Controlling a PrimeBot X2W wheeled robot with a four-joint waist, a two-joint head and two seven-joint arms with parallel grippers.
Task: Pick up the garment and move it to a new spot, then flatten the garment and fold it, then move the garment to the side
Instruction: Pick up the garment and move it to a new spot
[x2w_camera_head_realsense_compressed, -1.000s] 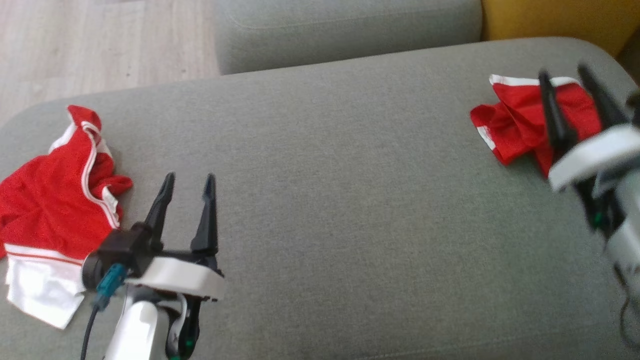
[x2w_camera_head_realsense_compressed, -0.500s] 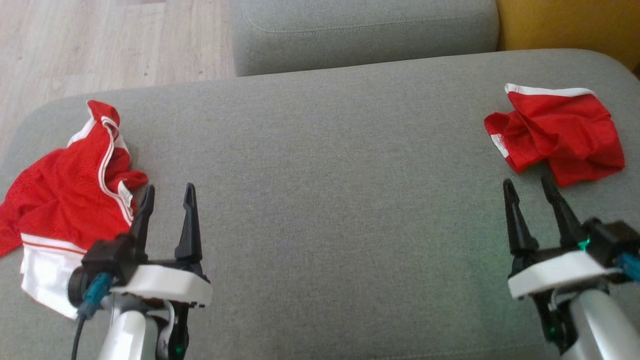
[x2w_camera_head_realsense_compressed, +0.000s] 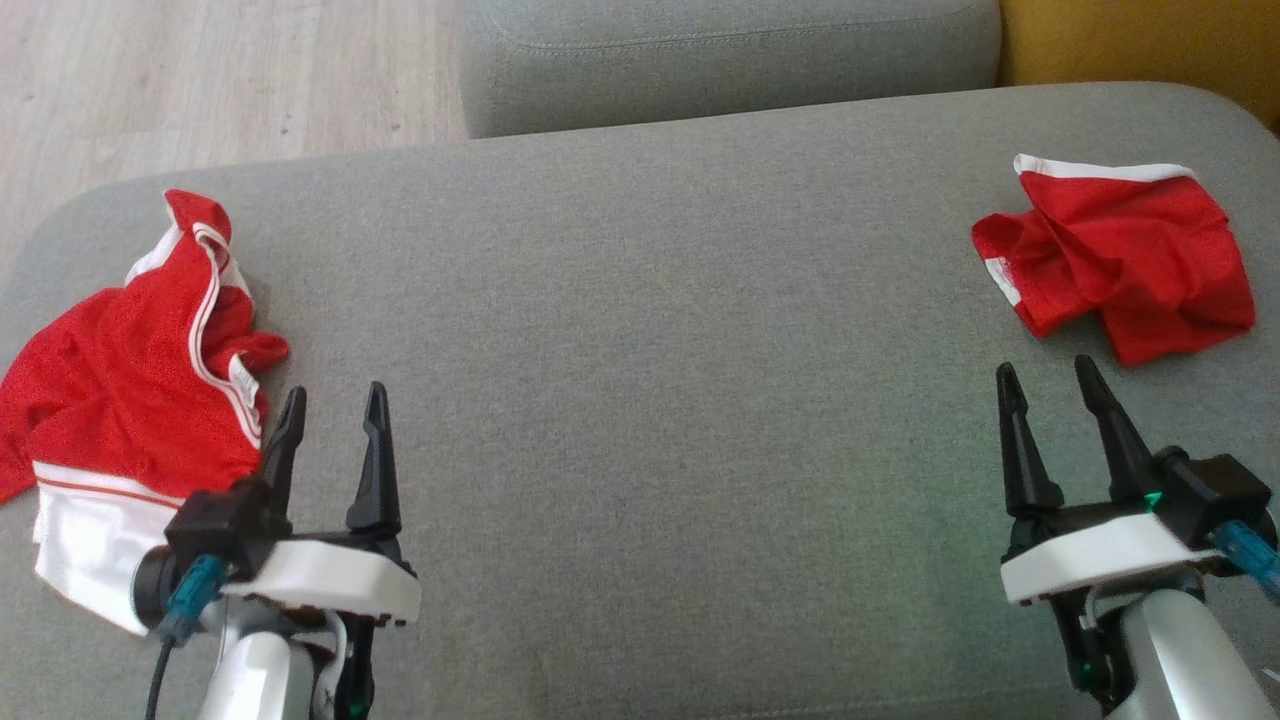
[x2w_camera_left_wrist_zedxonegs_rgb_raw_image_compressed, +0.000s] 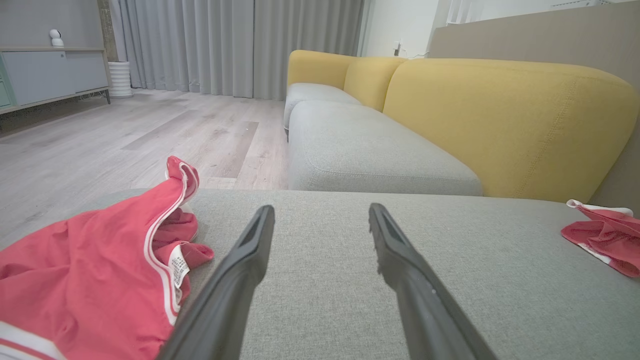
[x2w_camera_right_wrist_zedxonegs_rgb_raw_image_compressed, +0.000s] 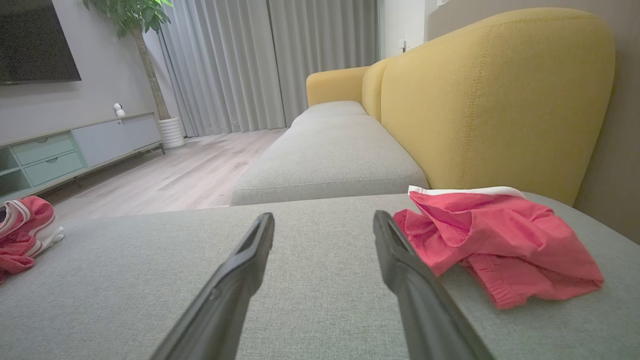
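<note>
I am looking over a wide, flat grey fabric seat (x2w_camera_head_realsense_compressed: 640, 300), with a second grey cushion (x2w_camera_head_realsense_compressed: 720, 60) beyond it. Yellow backrests (x2w_camera_left_wrist_zedxonegs_rgb_raw_image_compressed: 500, 115) run along the right of the far cushion. Pale wood-plank floor (x2w_camera_head_realsense_compressed: 200, 80) stretches away to the left. In the wrist views, long grey curtains (x2w_camera_left_wrist_zedxonegs_rgb_raw_image_compressed: 225, 45) hang at the far end of the room. A low cabinet (x2w_camera_right_wrist_zedxonegs_rgb_raw_image_compressed: 75, 150) with pale blue-green fronts stands against a grey wall, a dark screen (x2w_camera_right_wrist_zedxonegs_rgb_raw_image_compressed: 35, 40) above it and a leafy plant (x2w_camera_right_wrist_zedxonegs_rgb_raw_image_compressed: 140, 20) in a white ribbed pot (x2w_camera_right_wrist_zedxonegs_rgb_raw_image_compressed: 172, 132) at its end. A small white object (x2w_camera_right_wrist_zedxonegs_rgb_raw_image_compressed: 118, 109) on the cabinet may be a camera; it is too small to tell.
</note>
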